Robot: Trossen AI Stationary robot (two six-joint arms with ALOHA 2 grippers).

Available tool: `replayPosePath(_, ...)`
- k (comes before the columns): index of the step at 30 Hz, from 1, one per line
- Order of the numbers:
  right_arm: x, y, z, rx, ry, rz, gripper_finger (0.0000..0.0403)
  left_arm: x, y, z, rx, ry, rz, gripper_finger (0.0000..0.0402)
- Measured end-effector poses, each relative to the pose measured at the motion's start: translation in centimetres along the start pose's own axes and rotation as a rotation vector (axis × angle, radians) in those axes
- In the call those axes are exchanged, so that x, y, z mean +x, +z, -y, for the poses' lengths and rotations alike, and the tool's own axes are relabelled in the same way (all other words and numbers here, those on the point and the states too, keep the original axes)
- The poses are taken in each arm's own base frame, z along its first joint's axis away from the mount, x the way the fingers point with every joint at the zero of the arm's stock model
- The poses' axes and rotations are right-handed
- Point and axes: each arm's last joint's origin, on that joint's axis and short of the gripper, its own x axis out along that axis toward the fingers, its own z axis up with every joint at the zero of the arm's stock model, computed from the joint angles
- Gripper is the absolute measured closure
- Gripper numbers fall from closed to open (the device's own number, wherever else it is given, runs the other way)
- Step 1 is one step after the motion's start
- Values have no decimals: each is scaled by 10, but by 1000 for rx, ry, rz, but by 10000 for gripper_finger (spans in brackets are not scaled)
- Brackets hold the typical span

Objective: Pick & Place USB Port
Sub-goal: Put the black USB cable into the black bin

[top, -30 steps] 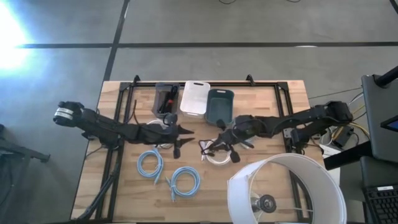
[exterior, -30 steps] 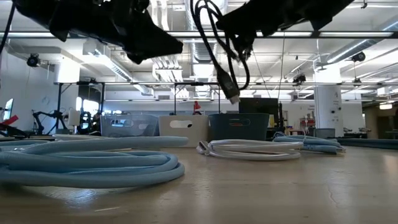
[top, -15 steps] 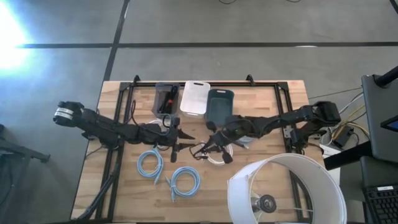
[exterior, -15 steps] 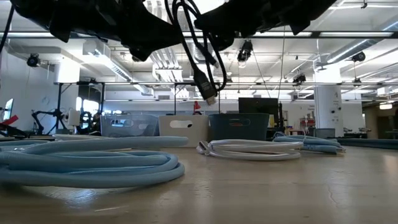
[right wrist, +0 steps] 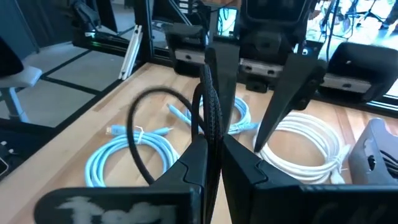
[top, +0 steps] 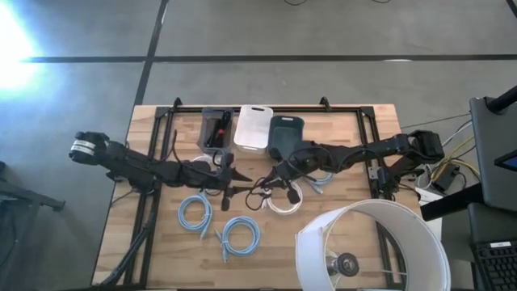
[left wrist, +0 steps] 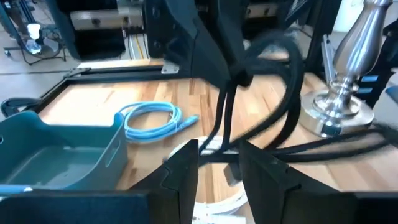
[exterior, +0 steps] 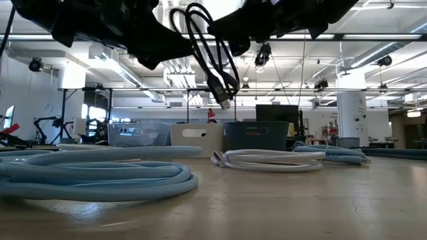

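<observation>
— While the black cable (exterior: 212,50) hangs above the middle of the worktop (top: 153,242), which arm has it?
— The right gripper (top: 279,179); its jaws are clamped on the cable, whose plug (exterior: 221,97) dangles in the air.
— And the left gripper (top: 234,179)?
— Just beside it, jaws apart around a strand of the cable, not closed.
— What lies below?
— Two blue cable coils (top: 195,214) and a white cable coil (top: 284,200), with three bins (top: 251,128) behind.
</observation>
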Motion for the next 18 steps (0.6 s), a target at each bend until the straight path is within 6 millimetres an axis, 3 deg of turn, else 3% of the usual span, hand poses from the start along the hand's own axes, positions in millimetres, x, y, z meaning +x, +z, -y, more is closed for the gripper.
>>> replayPosePath(10,-1,-5,-3,49,47,-58,378,-1,-4,-5,111,167,-50,280)
replayPosePath(18,-12,5,-5,14,44,-33,378,-2,-17,-6,157,217,-188,280)
